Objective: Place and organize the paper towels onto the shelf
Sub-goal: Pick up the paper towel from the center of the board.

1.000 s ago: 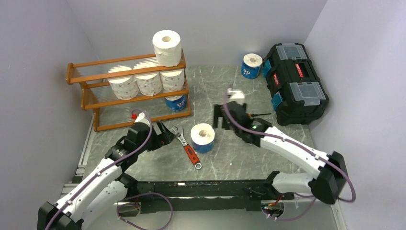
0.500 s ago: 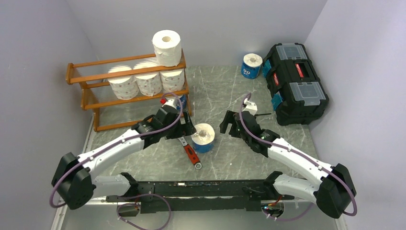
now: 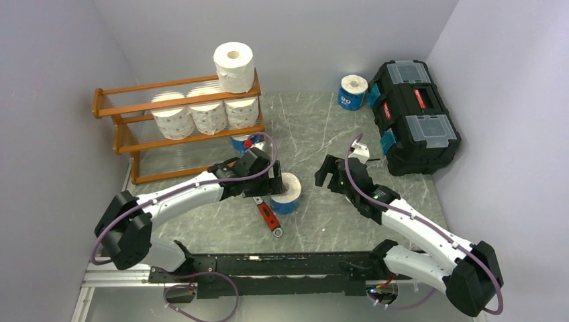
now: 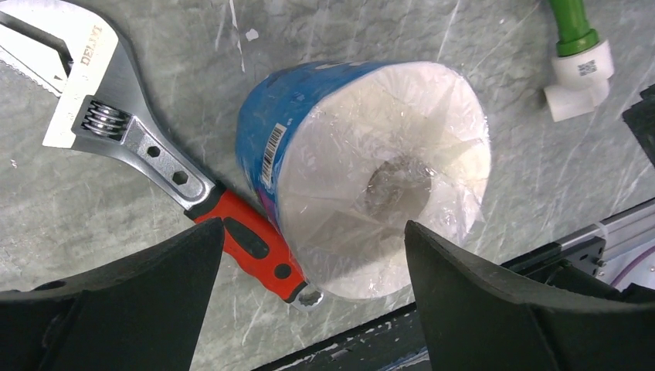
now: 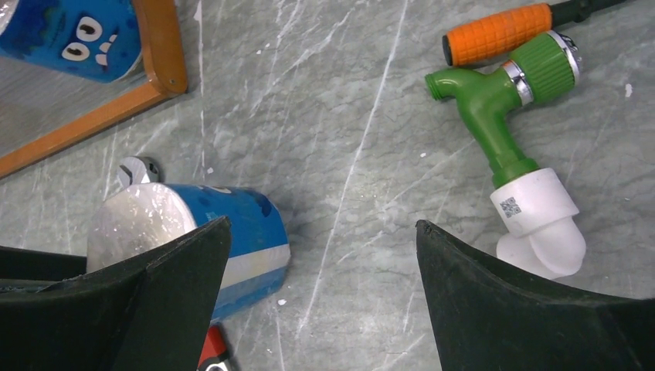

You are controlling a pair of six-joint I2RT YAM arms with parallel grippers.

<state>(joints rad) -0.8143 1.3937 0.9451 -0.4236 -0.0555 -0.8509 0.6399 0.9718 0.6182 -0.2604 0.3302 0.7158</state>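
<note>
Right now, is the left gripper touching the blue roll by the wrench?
Cannot tell. In the left wrist view the open left gripper straddles the roll, but one finger overlaps its rim.

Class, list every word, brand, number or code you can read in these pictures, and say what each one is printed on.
"DELIXI": on the head of the adjustable wrench.
Barcode on the blue-wrapped roll: digits too small to read.
Square scan code on the white fitting: no readable letters.
White print on the far blue roll: too blurred to read.
</note>
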